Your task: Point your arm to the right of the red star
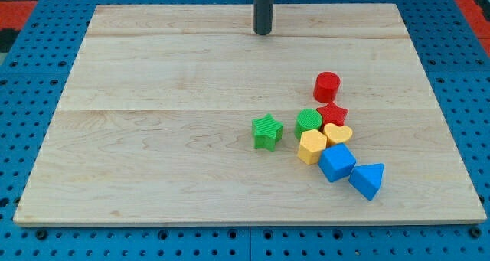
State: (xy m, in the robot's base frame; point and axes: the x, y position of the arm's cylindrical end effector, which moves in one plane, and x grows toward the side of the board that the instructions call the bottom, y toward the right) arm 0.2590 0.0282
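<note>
The red star [332, 113] lies at the right of the wooden board [153, 138], in a cluster of blocks. A red cylinder [327, 86] stands just above it. A green cylinder [308, 122] touches its left side and a yellow heart [338, 133] lies just below it. My tip [263, 32] is near the board's top edge, well above and to the left of the red star, touching no block.
A green star [266, 132] lies left of the cluster. A yellow hexagon-like block [311, 147], a blue cube [336, 162] and a blue triangle [368, 180] run down to the lower right. Blue pegboard [31, 77] surrounds the board.
</note>
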